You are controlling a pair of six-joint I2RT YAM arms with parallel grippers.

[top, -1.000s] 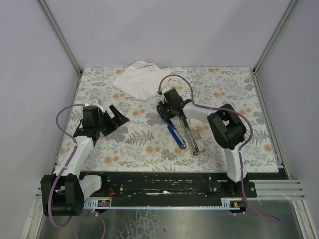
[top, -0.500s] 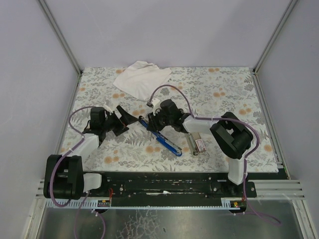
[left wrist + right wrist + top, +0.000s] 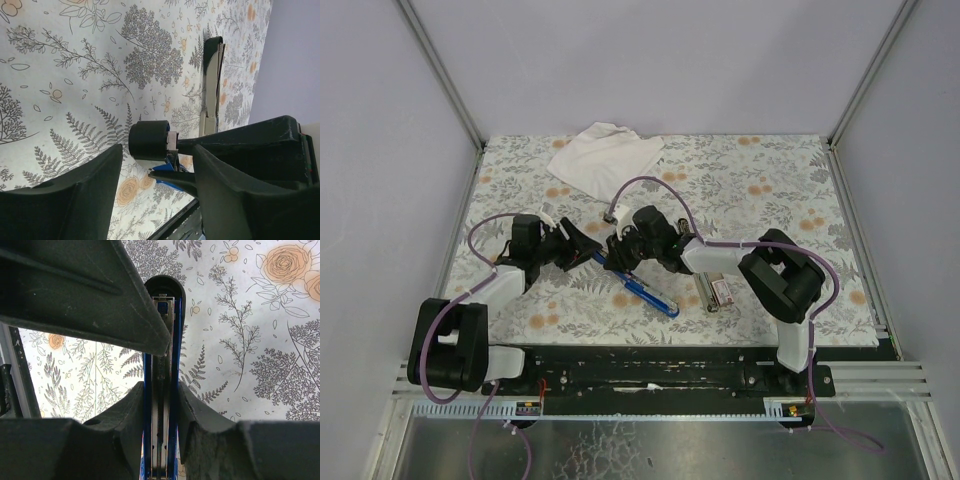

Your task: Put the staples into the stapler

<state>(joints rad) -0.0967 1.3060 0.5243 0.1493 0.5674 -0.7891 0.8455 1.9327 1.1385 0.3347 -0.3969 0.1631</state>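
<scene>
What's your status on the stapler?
Right gripper shut on blue stapler. Left gripper open at its tip. Staples on table, not loaded. Second stapler beside them.

Plain lilac walls [image 3: 650, 60] enclose a floral-patterned table [image 3: 770, 180].

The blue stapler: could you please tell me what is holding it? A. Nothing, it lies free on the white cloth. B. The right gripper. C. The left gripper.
B: in the right wrist view, the right gripper has a finger pressed against each side of the blue stapler.
</scene>
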